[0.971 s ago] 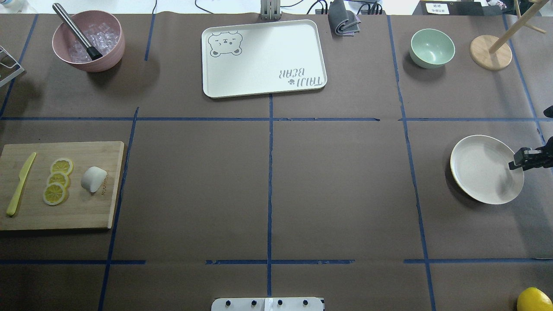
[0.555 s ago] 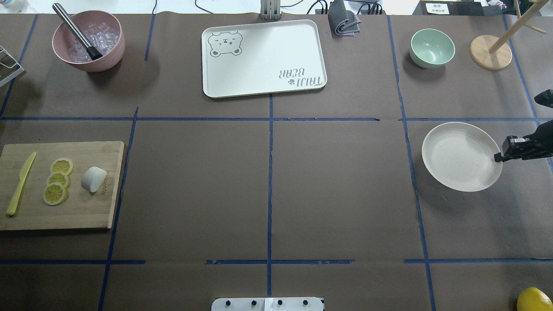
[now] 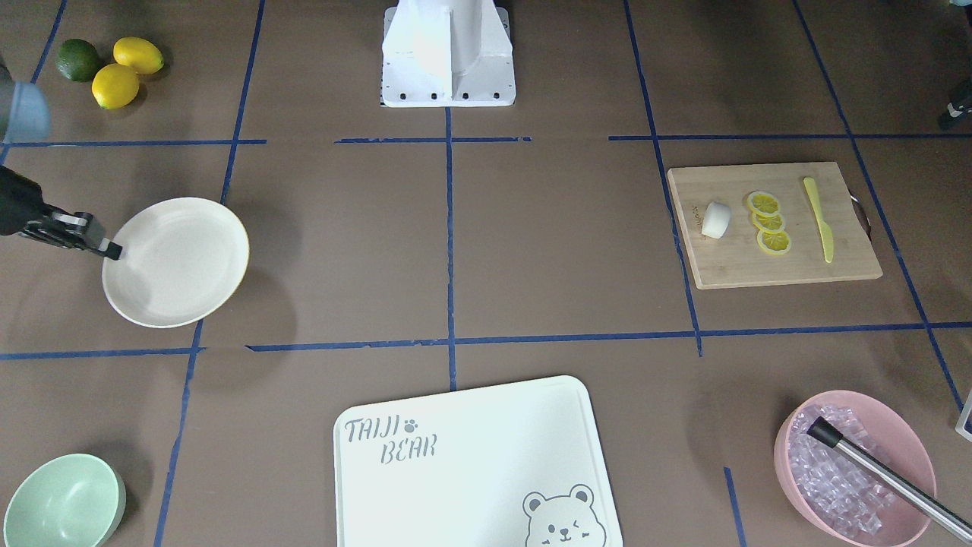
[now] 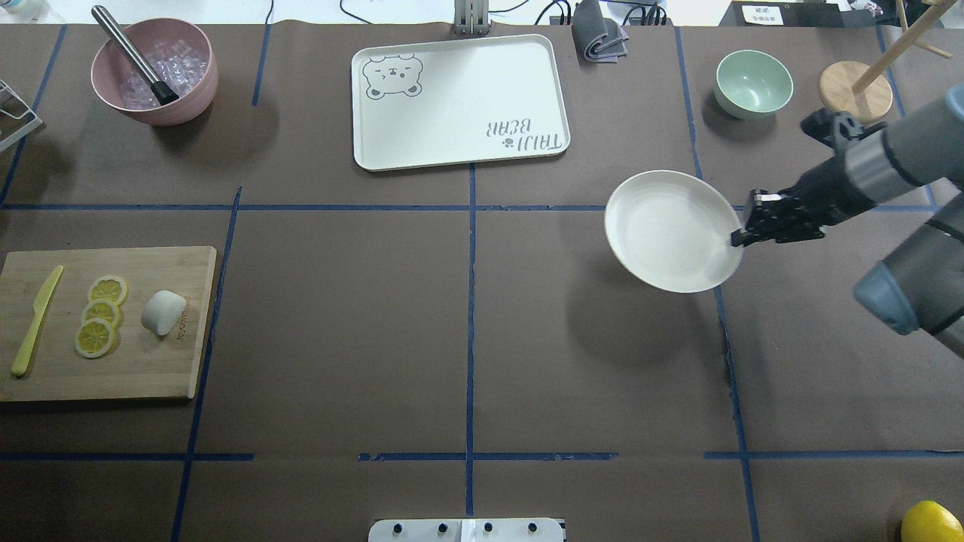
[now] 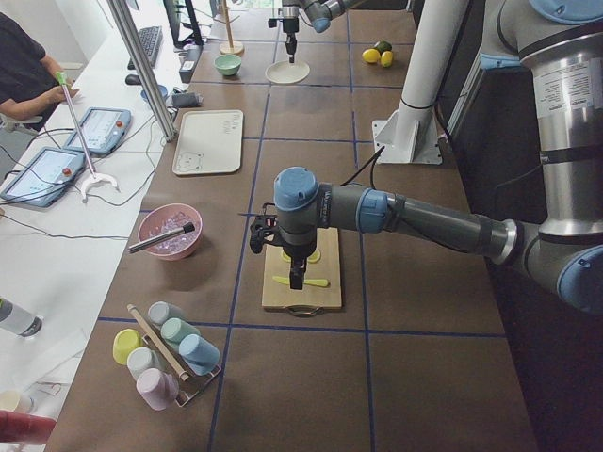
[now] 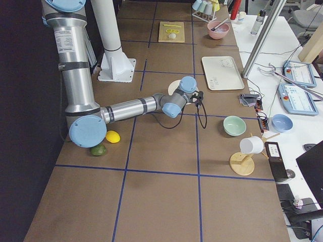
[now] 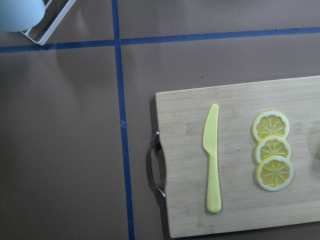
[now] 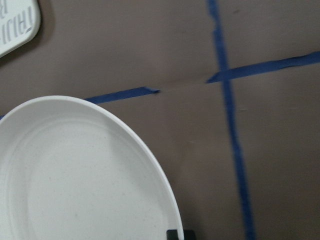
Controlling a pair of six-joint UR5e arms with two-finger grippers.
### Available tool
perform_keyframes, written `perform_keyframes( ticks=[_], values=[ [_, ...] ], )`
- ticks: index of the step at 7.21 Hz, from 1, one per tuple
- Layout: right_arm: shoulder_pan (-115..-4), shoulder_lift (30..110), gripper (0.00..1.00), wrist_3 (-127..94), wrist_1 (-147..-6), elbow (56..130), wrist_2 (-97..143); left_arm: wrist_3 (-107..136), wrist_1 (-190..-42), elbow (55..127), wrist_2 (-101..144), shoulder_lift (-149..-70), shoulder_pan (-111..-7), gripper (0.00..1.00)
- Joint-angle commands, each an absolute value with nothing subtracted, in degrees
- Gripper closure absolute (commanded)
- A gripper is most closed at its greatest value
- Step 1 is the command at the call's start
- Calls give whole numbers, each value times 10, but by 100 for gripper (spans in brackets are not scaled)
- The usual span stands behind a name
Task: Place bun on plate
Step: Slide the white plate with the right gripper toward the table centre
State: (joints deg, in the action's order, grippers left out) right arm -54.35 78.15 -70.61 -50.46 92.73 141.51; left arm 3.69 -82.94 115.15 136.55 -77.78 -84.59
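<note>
The white bun (image 4: pixel 163 312) lies on the wooden cutting board (image 4: pixel 128 376) at the table's left, beside three lemon slices (image 4: pixel 99 315); the front view shows the bun (image 3: pixel 715 219) too. My right gripper (image 4: pixel 740 238) is shut on the rim of the cream plate (image 4: pixel 666 229) and holds it above the table, right of centre, with its shadow below. The right wrist view shows the plate (image 8: pixel 75 185) close up. My left gripper (image 5: pixel 297 281) hangs over the cutting board in the exterior left view only; it is open.
A yellow knife (image 4: pixel 34 320) lies on the board. A bear-printed tray (image 4: pixel 459 102) is at the back centre, a pink bowl of ice (image 4: pixel 154 71) at the back left, and a mint bowl (image 4: pixel 753 83) and wooden stand (image 4: pixel 855 90) at the back right. A lemon (image 4: pixel 930 522) sits front right.
My right gripper has carried the plate from the table's right edge leftward and away from the robot, toward the centre. The bun and the board have not moved.
</note>
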Motion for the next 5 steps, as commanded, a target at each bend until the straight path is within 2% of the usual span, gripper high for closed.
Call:
perform_keyframes(
  ticks=[1, 4, 5],
  values=[
    [-456, 671, 100, -781, -506, 884, 1368, 38, -831, 1152, 1365, -780, -845, 0],
    [-371, 586, 100, -848, -518, 832, 1248, 38, -829, 1149, 1365, -779, -843, 0],
    [-363, 585, 100, -849, -523, 829, 1244, 38, -831, 1151, 1366, -778, -845, 0]
  ],
)
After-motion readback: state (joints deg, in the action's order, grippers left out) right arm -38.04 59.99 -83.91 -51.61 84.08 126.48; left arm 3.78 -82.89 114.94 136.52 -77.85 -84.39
